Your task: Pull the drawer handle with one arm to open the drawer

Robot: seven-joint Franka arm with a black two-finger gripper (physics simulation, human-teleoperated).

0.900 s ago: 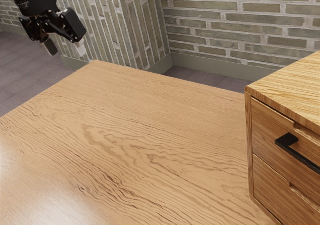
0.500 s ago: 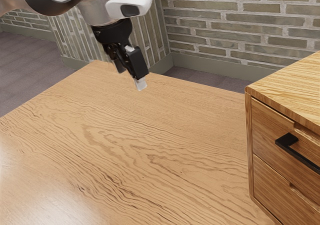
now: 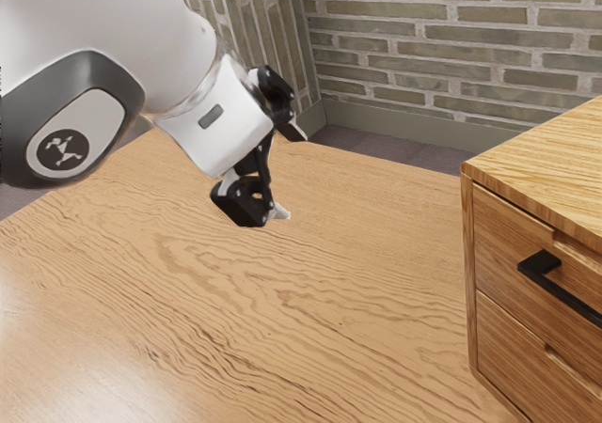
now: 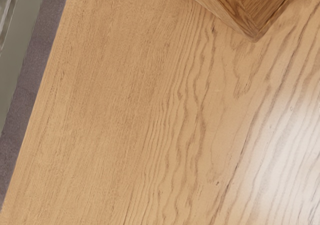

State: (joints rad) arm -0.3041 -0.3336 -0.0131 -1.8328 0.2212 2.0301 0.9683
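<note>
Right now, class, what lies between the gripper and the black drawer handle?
Only bare table. In the exterior view the gripper hangs above it, apart from the drawer handle at that view's right, with no object between them.

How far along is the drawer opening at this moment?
Done: nothing; the drawer looks shut. In hand: the claw hovers over the table, well short of the black handle. Left: reaching the handle, gripping it and pulling.
</note>
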